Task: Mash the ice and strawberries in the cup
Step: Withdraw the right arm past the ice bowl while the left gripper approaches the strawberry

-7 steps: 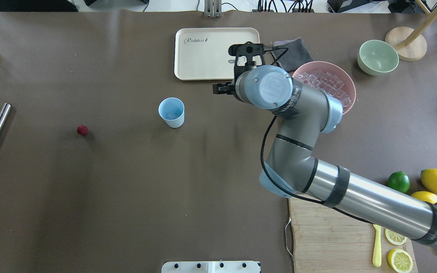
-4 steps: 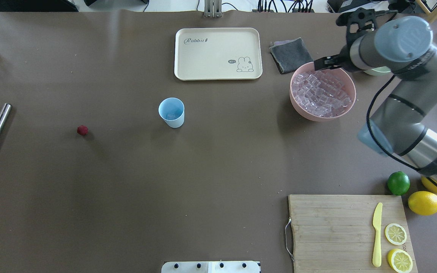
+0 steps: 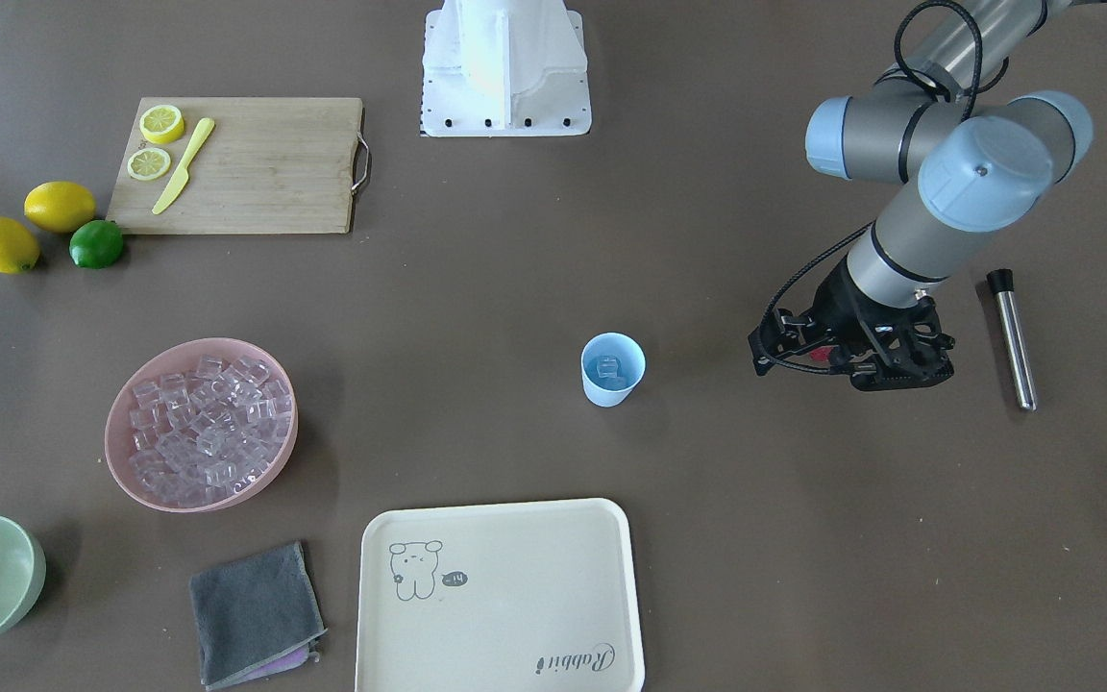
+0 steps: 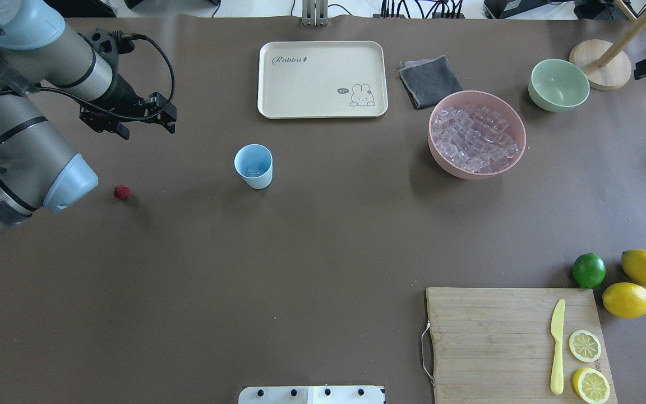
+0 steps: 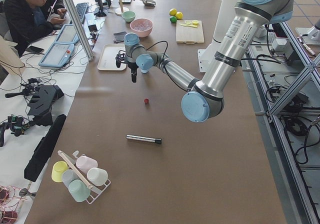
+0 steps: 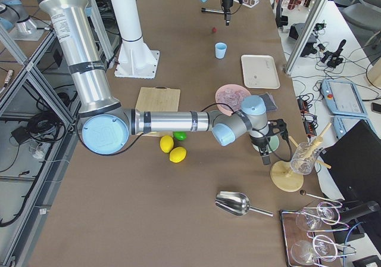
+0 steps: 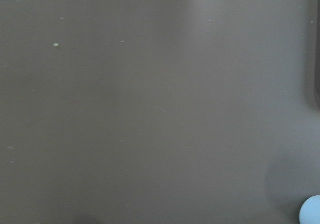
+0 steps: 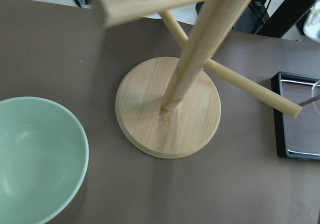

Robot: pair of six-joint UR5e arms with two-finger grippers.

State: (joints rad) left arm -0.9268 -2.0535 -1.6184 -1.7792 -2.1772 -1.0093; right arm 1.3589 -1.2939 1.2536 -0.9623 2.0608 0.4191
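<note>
Fetching the berry looks like the step in hand, so begin nearest the robot. The strawberry (image 4: 122, 192) lies alone on the bare brown table (image 4: 300, 252), on the robot's left side. Just beyond it, raised off the surface, hangs the left gripper (image 4: 147, 130), pointing down with its two dark fingers (image 4: 121, 130) spread and nothing between them. To do this well, I would centre that gap over the berry before descending. The pads should then go low enough to close on its middle and squeeze gently, since so small and round a piece may roll or squash.

A little farther and to the right stands the cup (image 4: 253, 166), upright, with a little ice (image 4: 253, 170) already at its bottom. The release should come low over its mouth, without knocking so light a cup. Farther on, the pink bowl (image 4: 516, 160) holds the heap of cubes. At the far right end the right gripper (image 6: 264, 157) hangs near a wooden stand (image 8: 167, 106). Whether its jaws are apart I cannot tell.
</note>
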